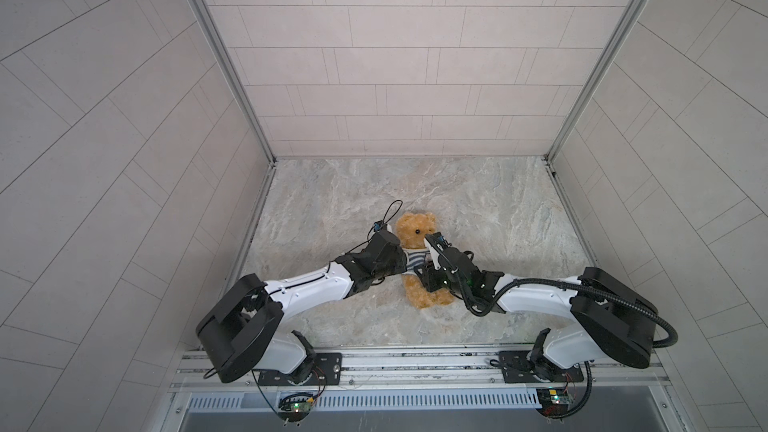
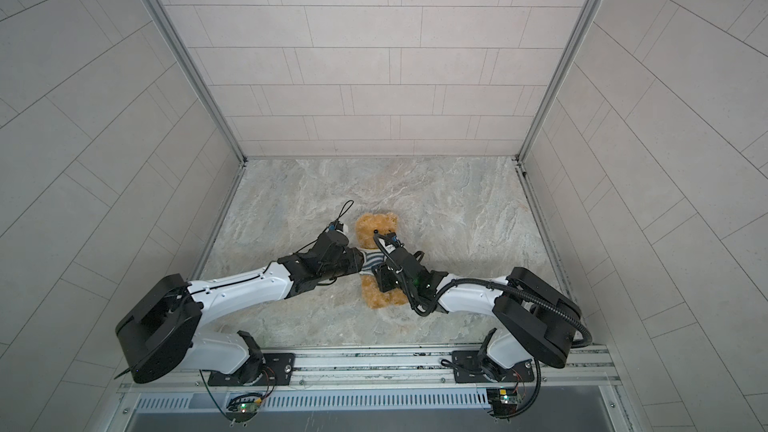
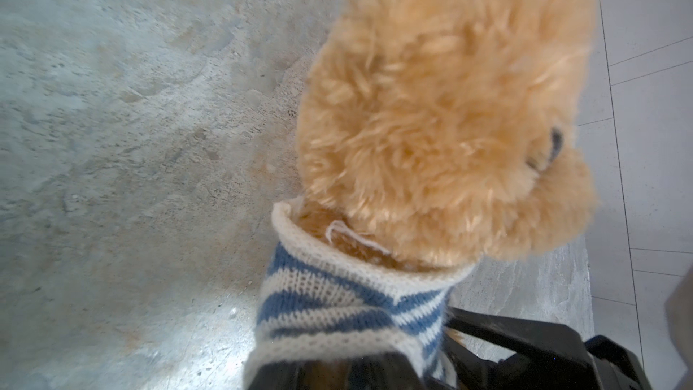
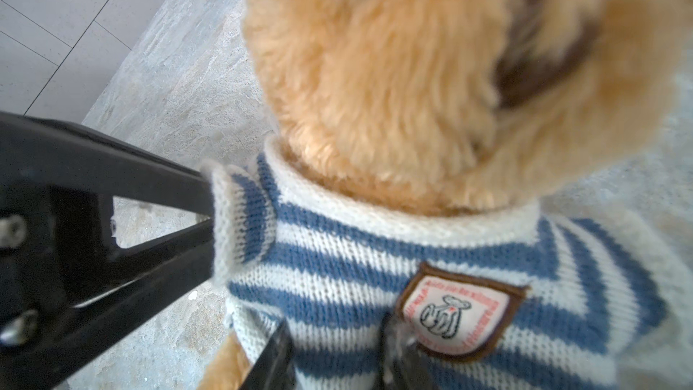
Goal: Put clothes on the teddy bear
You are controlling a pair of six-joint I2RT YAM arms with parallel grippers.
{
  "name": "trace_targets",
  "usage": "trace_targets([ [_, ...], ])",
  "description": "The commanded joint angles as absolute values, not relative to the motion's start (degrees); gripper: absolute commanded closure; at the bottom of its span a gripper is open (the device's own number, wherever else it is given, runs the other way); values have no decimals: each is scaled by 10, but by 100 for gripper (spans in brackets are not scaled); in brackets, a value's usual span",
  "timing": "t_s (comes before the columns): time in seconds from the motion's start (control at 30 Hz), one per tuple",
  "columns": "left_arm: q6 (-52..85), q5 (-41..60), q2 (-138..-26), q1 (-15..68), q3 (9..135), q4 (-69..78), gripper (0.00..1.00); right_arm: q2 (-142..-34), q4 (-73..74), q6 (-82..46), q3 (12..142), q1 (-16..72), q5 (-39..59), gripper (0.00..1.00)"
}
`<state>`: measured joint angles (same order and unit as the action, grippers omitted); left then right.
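Observation:
The golden-brown teddy bear (image 1: 415,228) (image 2: 376,228) lies on its back in both top views, head toward the back wall. A blue-and-white striped shirt (image 1: 413,259) (image 2: 371,259) (image 4: 375,264) covers its chest, with the collar under the chin and a bear badge (image 4: 457,309) on the front. My left gripper (image 1: 404,263) (image 2: 359,261) (image 3: 333,373) is at the shirt's sleeve; the sleeve's hem (image 3: 337,343) hides its tips. My right gripper (image 1: 426,280) (image 2: 380,280) (image 4: 337,362) pinches the shirt's front over the belly.
The bear lies on a marble-patterned floor (image 1: 478,222), enclosed by tiled walls at the back (image 1: 395,76) and on both sides. Both arm bases stand on a metal rail (image 1: 415,361) at the front. A thin black cable loop (image 1: 392,207) sticks up beside the bear's head.

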<state>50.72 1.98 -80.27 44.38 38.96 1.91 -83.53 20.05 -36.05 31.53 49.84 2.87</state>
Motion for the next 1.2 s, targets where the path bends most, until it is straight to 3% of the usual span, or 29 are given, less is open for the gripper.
trace_targets([
  [0.0, 529, -1, -814, 428, 382, 25, 67, -846, 122, -370, 290, 510, 50, 62],
  [0.53, 614, 53, -861, 412, 359, 126, 69, -848, 120, -370, 279, 513, 44, 62],
  [0.87, 621, 57, -820, 410, 307, 140, 90, -822, 95, -371, 265, 511, 29, 62],
  [1.17, 615, 77, -749, 410, 239, 146, 100, -796, 55, -365, 261, 501, 10, 62],
])
